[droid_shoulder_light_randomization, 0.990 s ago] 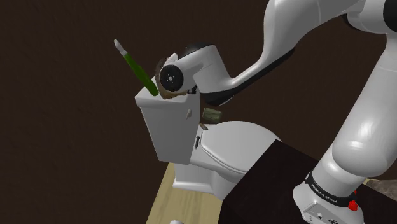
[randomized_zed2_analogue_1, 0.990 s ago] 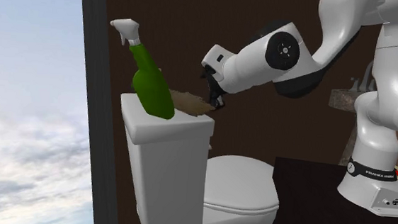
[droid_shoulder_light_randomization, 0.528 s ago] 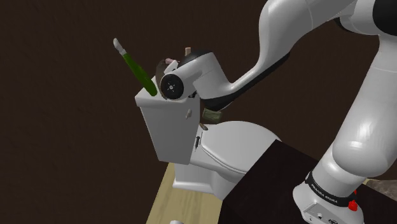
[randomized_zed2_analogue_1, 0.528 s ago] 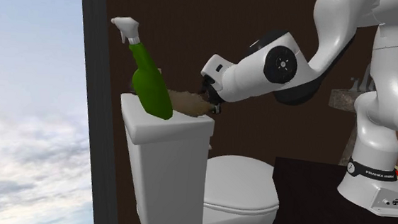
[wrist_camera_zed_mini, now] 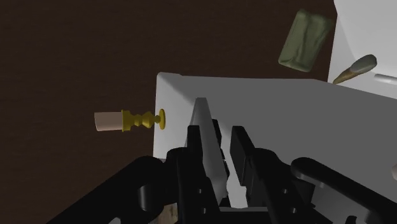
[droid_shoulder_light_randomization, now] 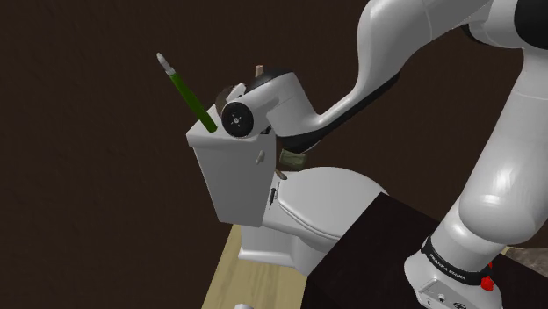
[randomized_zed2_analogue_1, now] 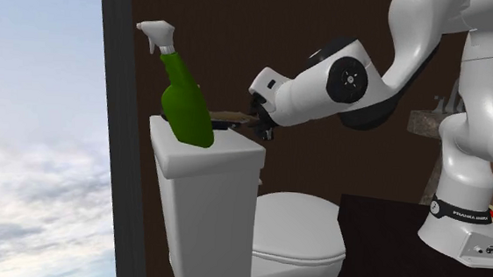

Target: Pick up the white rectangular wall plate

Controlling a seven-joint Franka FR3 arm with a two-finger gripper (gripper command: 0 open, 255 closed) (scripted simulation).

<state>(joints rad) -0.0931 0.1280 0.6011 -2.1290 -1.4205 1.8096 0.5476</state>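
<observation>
Dark brown walls surround a white toilet; its tank [randomized_zed2_analogue_1: 205, 188] is the landmark. A green spray bottle [randomized_zed2_analogue_1: 184, 105] with a white trigger head stands tilted on the tank lid, at the end on the second exterior view's left. The black end effector [randomized_zed2_analogue_1: 261, 125] sits over the lid's other end, its fingers open around the wall plate [randomized_zed2_analogue_1: 226, 116], and in this view there is a thin dark sliver roughly level just above the lid, reaching toward the bottle. In the wrist view the plate [wrist_camera_zed_mini: 205, 124] shows edge-on and light grey between the two fingers [wrist_camera_zed_mini: 238, 143], with the white tank top beneath. Beyond the tank edge, a gold candlestick with a cream candle [wrist_camera_zed_mini: 130, 120] and an olive-green folded item [wrist_camera_zed_mini: 306, 40] show against the brown wall. Toilet bowl [randomized_zed2_analogue_1: 299, 229] is below the tank front.
</observation>
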